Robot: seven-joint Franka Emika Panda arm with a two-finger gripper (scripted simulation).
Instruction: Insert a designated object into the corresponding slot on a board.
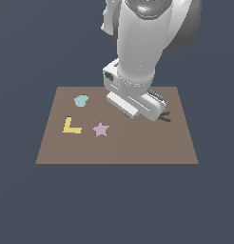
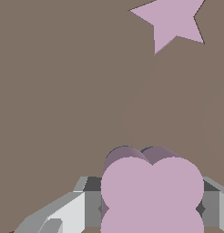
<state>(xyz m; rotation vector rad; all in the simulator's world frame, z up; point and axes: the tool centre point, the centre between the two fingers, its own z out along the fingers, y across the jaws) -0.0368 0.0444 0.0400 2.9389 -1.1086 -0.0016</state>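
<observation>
The designated object, a pale pink four-lobed clover piece point(image 2: 152, 193), sits between my fingers point(image 2: 93, 209) in the wrist view, close to the camera. My gripper point(image 2: 152, 211) is shut on it. In the exterior view the gripper point(image 1: 162, 116) hangs low over the right half of the brown board point(image 1: 138, 147), and the arm hides the clover there. The slot is hidden in both views. Bare brown board point(image 2: 63, 91) fills the wrist view beyond the clover.
A pink five-pointed star point(image 1: 100, 128) lies on the board at the exterior view's left of the gripper, and also appears as the star point(image 2: 173, 20) in the wrist view. A yellow L-shape point(image 1: 70, 127) and a teal piece point(image 1: 81, 100) lie further left.
</observation>
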